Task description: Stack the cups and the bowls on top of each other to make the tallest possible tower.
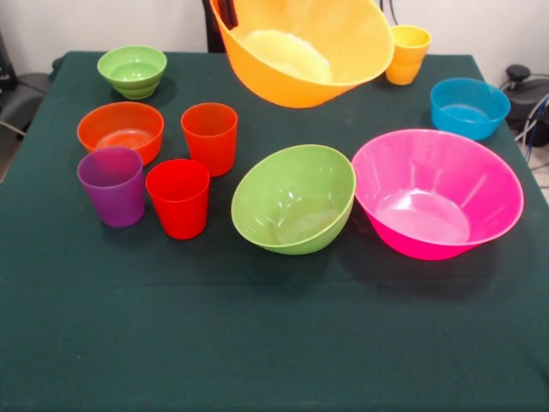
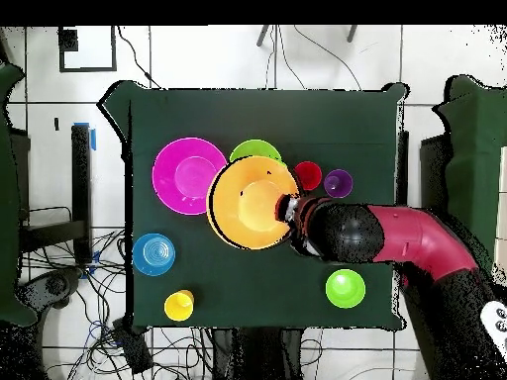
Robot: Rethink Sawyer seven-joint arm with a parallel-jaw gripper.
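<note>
Gripper pinching rim of large yellow-orange bowl, bowl airborne, tilted, hanging from one edge since grip is on rim only. In overhead view it hides part of medium light green bowl. Large pink bowl on table below and beside gripper, likely tower base: widest, open side up. Small blue bowl, yellow cup, small green bowl, small orange bowl, other cups scattered apart. No tower yet.
</note>
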